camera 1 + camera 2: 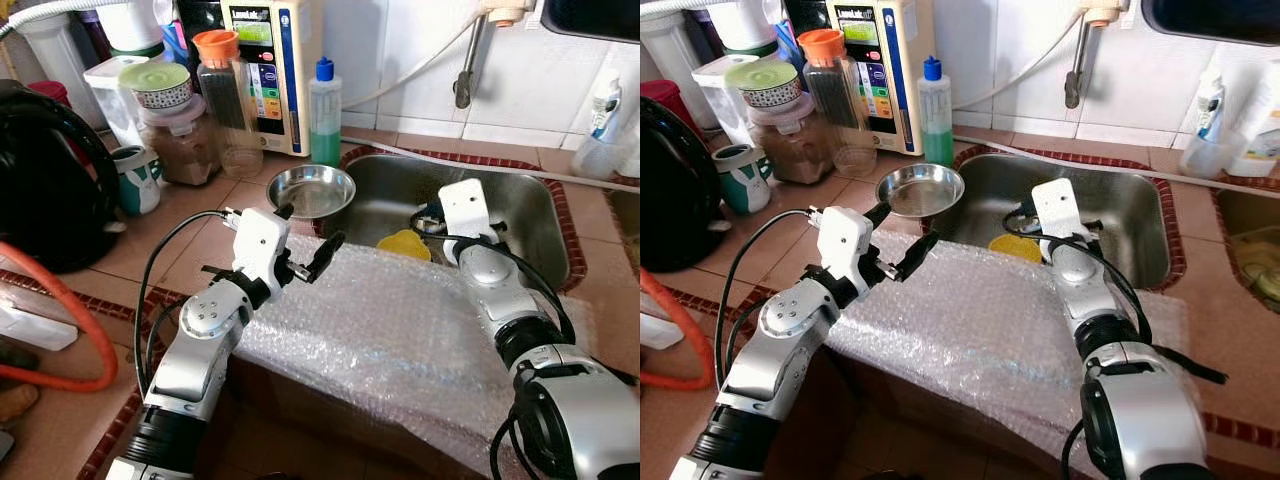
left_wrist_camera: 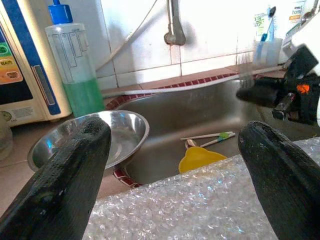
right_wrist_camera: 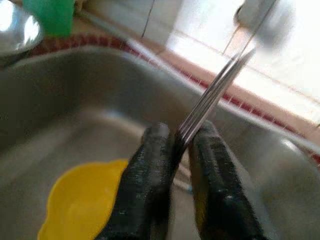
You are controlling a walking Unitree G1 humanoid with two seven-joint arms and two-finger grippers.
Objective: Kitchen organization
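Metal utensil (image 3: 220, 82), perhaps a fork, pinched by right gripper (image 3: 177, 165); left gripper (image 2: 175, 165) spread.

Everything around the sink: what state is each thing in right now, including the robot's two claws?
Left gripper: open, held over the bubble wrap.
Right gripper: shut on a thin metal utensil, over the sink.
Steel bowl: upright, empty, on the counter at the sink's edge.
Yellow piece: lying in the sink.
Green soap bottle: upright, capped, about half full.
Orange-lidded jar: upright, closed.
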